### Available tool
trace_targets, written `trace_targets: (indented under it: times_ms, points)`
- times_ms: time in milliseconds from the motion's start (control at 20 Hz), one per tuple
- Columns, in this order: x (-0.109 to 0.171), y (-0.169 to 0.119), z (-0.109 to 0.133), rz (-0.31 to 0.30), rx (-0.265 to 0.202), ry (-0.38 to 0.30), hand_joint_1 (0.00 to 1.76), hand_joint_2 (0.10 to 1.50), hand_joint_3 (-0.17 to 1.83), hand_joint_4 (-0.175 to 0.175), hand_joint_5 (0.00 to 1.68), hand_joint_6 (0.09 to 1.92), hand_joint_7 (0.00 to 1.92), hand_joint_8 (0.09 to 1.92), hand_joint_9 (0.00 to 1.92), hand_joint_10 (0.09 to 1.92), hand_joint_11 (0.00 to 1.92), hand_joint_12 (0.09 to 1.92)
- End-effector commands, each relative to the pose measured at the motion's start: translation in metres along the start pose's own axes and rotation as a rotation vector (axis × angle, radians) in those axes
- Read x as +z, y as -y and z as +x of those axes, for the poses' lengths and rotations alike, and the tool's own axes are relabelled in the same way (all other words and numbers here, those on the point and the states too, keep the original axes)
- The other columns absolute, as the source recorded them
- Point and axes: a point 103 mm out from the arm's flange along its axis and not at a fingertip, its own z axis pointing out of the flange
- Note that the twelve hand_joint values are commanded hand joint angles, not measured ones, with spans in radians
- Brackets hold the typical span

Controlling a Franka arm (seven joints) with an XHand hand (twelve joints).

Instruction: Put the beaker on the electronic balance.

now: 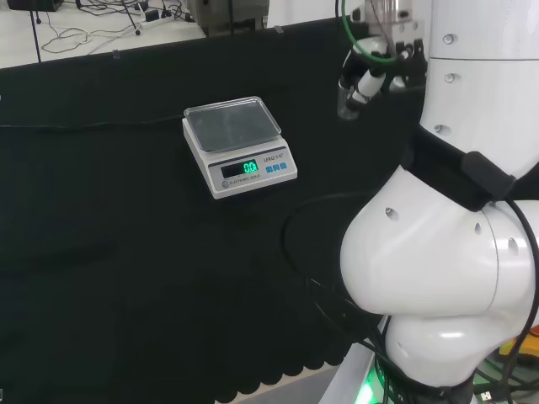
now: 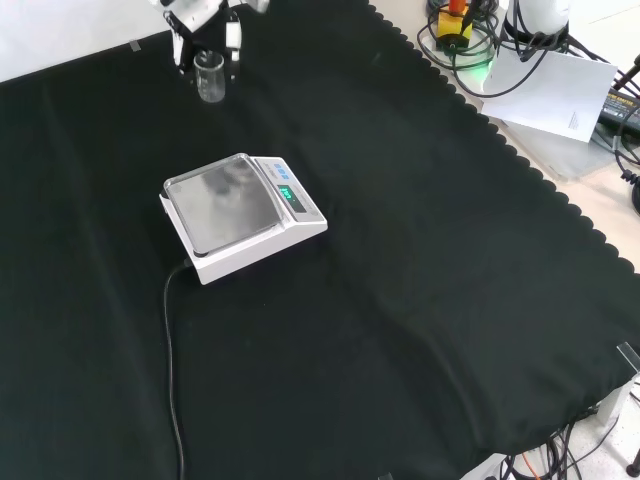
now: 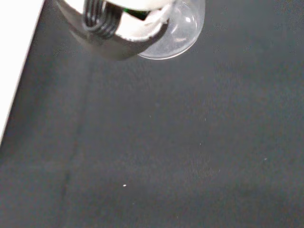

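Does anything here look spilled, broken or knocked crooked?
Nothing stands out. The balance sits flat on the black cloth, its pan bare and display lit. The small clear beaker stands upright between the hand's fingers, away from the balance. No spill shows on the cloth.

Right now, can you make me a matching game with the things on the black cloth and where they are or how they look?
Things:
1. beaker
2. electronic balance
3. hand
4. black cable

Places or states:
A. runs from the balance toward the front view's bottom edge
B. sits mid-cloth, green display lit, pan bare
C. clear glass, held between the fingers, away from the balance
D. black and white, at the top of the front view, fingers around the glass

Pairs: 1-C, 2-B, 3-D, 4-A
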Motion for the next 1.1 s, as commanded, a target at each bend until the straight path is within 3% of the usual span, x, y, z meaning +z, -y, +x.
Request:
trace_targets:
  times_ms: [50,500,1100]
  points:
    - [-0.041,0.022,0.01,0.029,-0.024,0.038,1.23,1.06,0.1,0.026,0.99,1.0,1.03,0.98,1.22,0.81,1.32,0.72]
    - [-0.048,0.026,0.031,-0.005,-0.076,0.01,1.23,1.05,0.11,0.027,1.0,0.99,1.04,0.98,1.23,0.81,1.33,0.71]
    - [-0.048,-0.004,0.121,-0.004,-0.222,0.039,1.23,1.04,0.12,0.028,1.0,0.98,1.04,0.96,1.23,0.8,1.33,0.71]
